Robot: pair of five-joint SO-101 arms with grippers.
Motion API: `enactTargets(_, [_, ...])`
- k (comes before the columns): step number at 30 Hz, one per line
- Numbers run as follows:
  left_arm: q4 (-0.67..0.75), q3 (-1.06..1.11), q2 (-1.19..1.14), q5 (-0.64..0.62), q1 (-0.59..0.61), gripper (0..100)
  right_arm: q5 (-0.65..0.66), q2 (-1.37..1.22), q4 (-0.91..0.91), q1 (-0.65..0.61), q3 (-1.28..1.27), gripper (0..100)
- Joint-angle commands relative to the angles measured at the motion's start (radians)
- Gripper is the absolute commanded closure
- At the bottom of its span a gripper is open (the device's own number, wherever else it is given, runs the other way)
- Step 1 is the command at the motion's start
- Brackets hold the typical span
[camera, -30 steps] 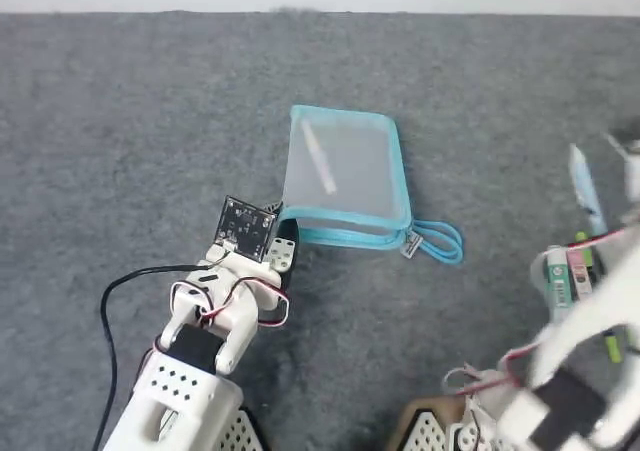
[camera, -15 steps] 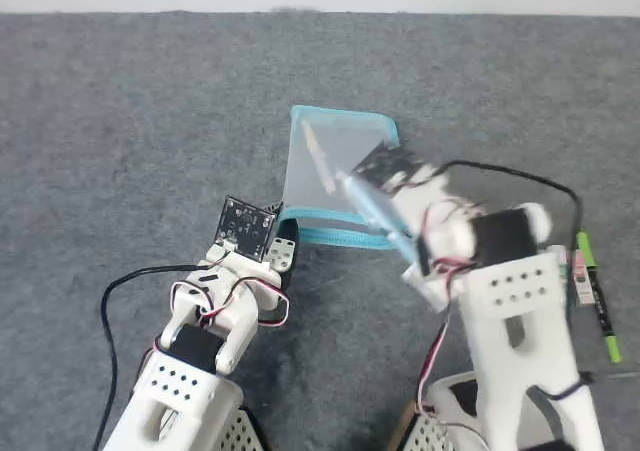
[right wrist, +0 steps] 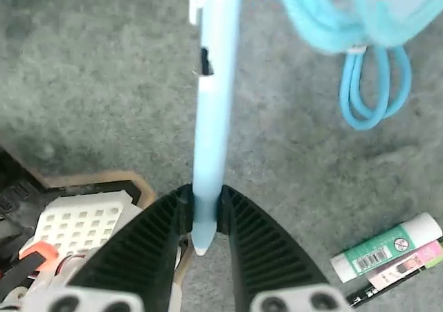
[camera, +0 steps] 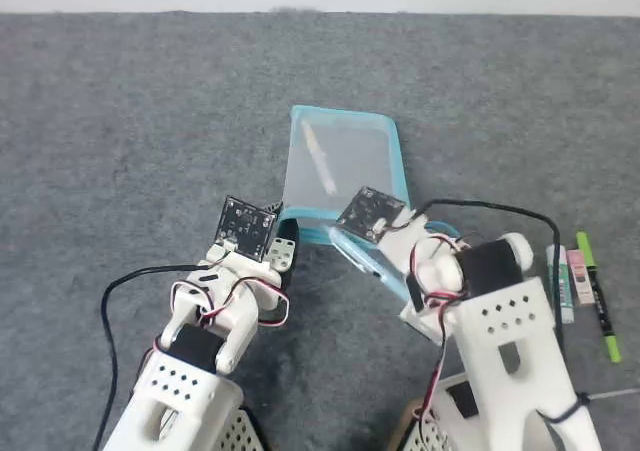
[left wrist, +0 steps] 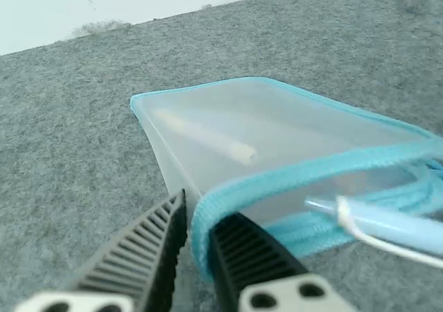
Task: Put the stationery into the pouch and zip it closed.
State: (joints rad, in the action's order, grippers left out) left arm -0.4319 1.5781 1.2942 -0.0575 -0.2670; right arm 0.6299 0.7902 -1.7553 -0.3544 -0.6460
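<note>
A translucent pouch with teal zipper trim lies mid-table, and a white stick shows inside it. My left gripper is shut on the pouch's near zipper edge, seen close in the left wrist view as the left gripper pinching the teal trim. My right gripper is shut on a light-blue pen. That pen slants just in front of the pouch's mouth, and its far end hovers by the zipper edge.
At the right of the grey mat lie a glue stick, a pink eraser and a green pen. The pouch's teal cord loop trails beside the mouth. A white wall borders the far edge.
The right arm has swung in from the table's right side with the light-blue pen and lowered it in front of the pouch's mouth. The left arm has kept still on the pouch edge.
</note>
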Motion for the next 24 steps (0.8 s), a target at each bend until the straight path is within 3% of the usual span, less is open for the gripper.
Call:
enactTargets(1, [0.028,-0.013,0.017,0.012,0.006,99,0.021,0.008,-0.035,0.077,0.012,99.2])
enactTargets(5, [0.028,-0.013,0.017,0.012,0.006,99,-0.028,-0.070,-0.035,0.150,0.071,99.2])
enactTargets(13, [0.028,-0.013,0.012,0.012,0.006,99,-0.212,-0.420,-0.041,0.153,0.405,99.2])
enactTargets(24, [0.028,-0.012,0.011,0.012,0.005,99,-0.413,-0.750,-0.042,-0.120,0.763,99.2])
